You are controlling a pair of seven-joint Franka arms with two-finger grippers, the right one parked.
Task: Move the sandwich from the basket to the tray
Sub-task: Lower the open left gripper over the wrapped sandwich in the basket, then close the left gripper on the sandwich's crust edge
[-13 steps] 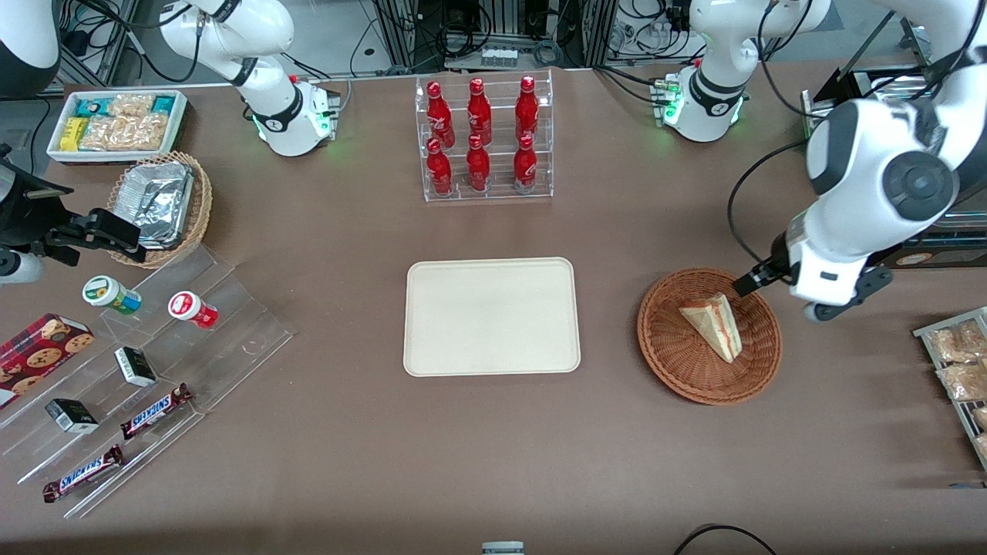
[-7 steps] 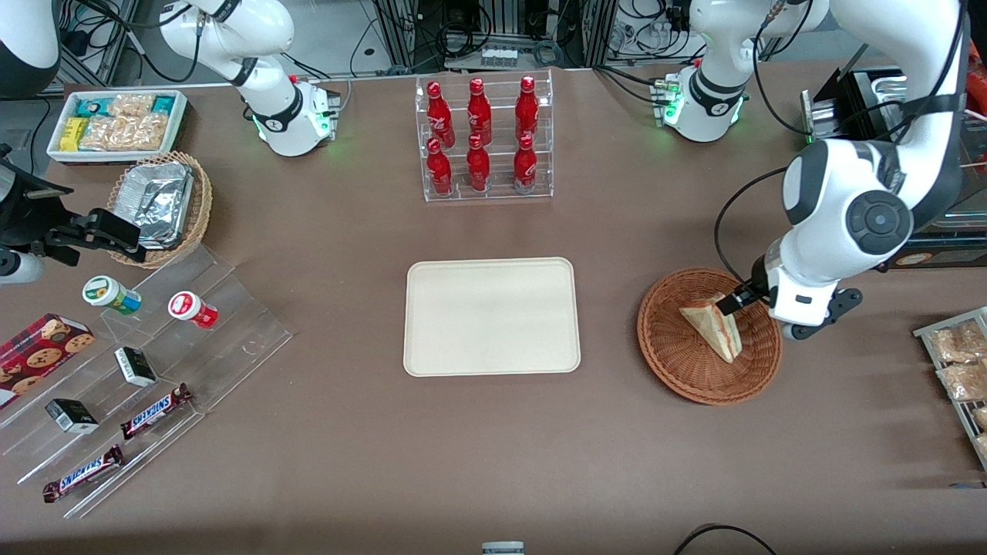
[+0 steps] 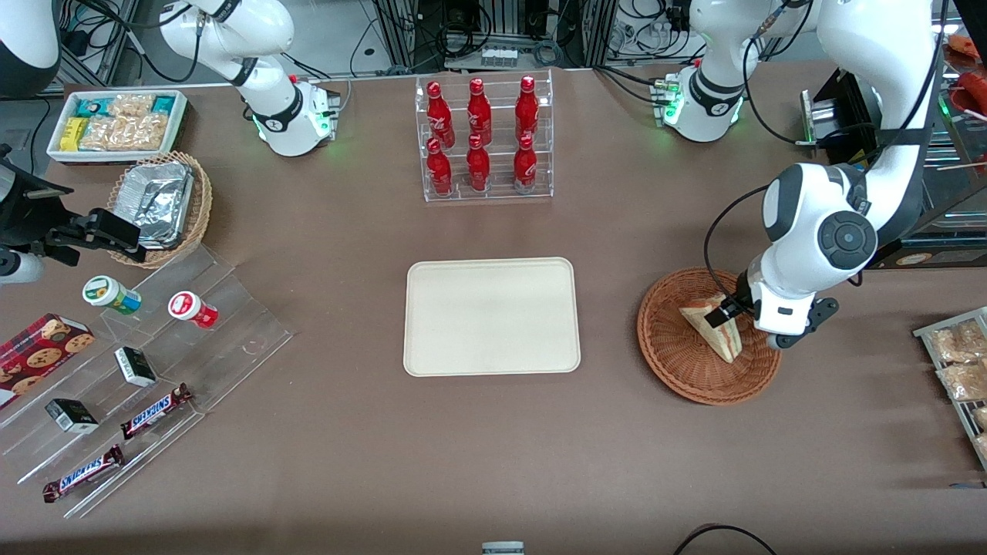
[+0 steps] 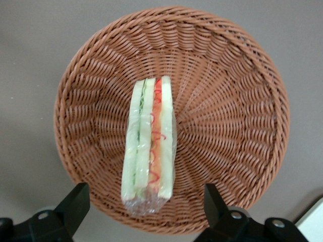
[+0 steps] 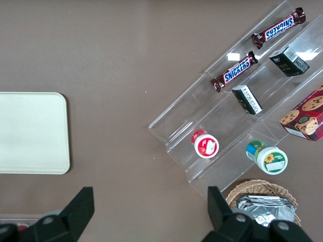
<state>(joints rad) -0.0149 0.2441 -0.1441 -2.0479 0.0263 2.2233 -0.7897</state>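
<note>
The sandwich is a wrapped white-bread wedge with red and green filling. It stands on edge in the round reddish-brown wicker basket. My left gripper hangs just above the sandwich, open, one finger showing above the wedge's wide end. In the left wrist view the sandwich lies in the basket, and my gripper has its fingertips spread wide on either side of the wrapped end, not touching. The cream tray lies flat at the table's middle, empty.
A clear rack of red bottles stands farther from the camera than the tray. A wire rack of snack bags lies beside the basket at the working arm's end. A stepped acrylic stand, tan foil-tray basket and white bin lie toward the parked arm's end.
My left gripper has come down and moved from the basket's rim to over the sandwich, nearer the camera. The sandwich has not moved.
</note>
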